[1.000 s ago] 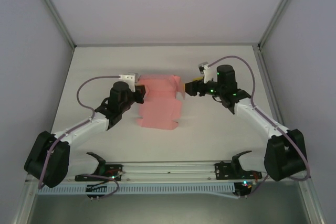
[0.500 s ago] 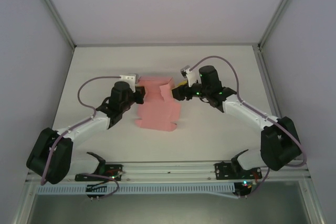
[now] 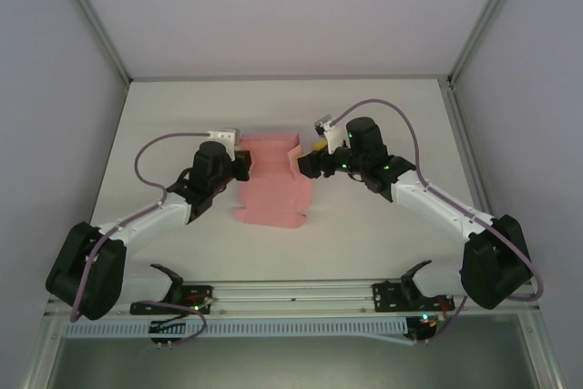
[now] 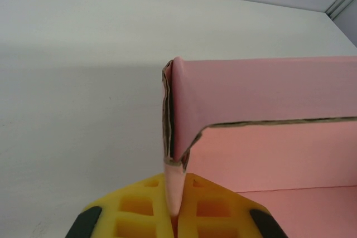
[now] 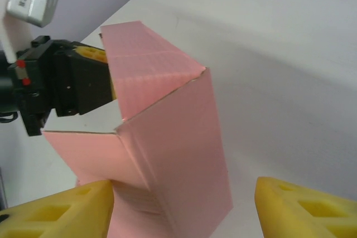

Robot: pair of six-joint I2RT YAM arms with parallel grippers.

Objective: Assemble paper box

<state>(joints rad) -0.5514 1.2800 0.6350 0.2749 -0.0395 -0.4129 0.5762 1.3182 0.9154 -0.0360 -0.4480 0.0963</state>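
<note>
The paper box is a pink card sheet, partly folded, lying mid-table with raised walls at its far end. My left gripper is shut on the folded left wall of the card, pinched between the yellow pads. My right gripper stands open at the sheet's far right corner, its yellow fingers either side of an upright pink flap. The flap stands nearer the left finger and clear of the right one.
White table top with grey side walls and metal frame posts. A rail runs along the near edge between the arm bases. Open table lies behind the card and to both sides.
The right arm has swung left from beside the card until its open fingers straddle the right flap. The left gripper has kept its hold and place.
</note>
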